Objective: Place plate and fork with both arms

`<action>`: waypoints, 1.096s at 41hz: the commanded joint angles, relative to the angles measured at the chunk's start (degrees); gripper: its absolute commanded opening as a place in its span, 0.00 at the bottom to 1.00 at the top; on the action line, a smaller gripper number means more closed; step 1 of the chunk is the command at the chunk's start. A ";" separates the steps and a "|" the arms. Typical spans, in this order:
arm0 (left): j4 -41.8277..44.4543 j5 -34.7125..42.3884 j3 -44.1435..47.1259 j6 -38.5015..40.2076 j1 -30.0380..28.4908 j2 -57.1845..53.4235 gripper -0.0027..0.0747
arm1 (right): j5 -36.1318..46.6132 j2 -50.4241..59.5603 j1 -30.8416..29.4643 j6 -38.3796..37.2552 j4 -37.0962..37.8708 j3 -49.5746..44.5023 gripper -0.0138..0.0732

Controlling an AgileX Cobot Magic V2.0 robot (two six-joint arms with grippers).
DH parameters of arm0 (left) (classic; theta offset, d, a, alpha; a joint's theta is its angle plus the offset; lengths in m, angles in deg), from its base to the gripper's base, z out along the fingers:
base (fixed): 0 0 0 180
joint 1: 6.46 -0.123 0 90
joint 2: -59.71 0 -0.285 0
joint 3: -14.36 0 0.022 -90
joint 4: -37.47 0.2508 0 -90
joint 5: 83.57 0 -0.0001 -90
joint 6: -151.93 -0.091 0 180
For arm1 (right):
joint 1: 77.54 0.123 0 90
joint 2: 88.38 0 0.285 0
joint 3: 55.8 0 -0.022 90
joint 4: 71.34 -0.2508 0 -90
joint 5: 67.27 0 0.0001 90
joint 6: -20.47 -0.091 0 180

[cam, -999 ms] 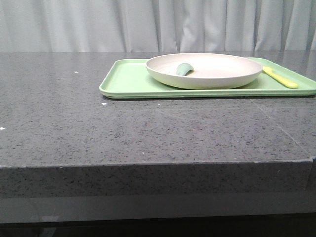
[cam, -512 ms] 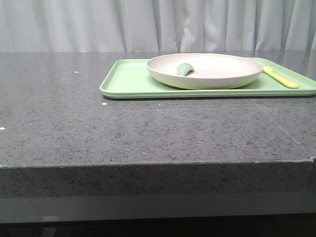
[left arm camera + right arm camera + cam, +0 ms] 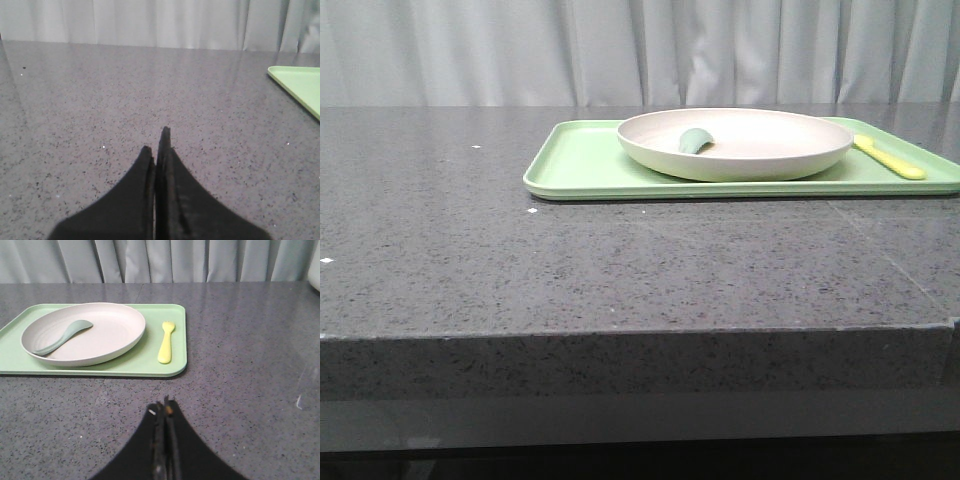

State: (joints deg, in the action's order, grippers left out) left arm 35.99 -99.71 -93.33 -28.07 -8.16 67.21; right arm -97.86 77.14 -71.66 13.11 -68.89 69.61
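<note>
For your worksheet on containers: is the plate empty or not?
Not empty. The plate holds a green-grey spoon lying inside, on the tray.

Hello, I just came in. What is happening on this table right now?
Nothing is being handled now. A round cream plate sits on a flat light-green tray on the grey stone table, with a muted green-grey utensil lying inside the plate. A small pale-yellow plastic fork lies on the tray beside the plate. The left claw and right claw are both shut and empty, above bare table, away from the tray.
</note>
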 commanded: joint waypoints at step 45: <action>-1.80 13.62 5.38 0.45 -0.10 -1.18 0.01 | 5.00 -0.67 -0.34 0.37 0.29 1.56 0.02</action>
State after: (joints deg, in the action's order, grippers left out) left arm 34.57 -91.25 -88.03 -28.07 -8.16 67.21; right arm -97.86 77.14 -71.66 13.11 -68.89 69.61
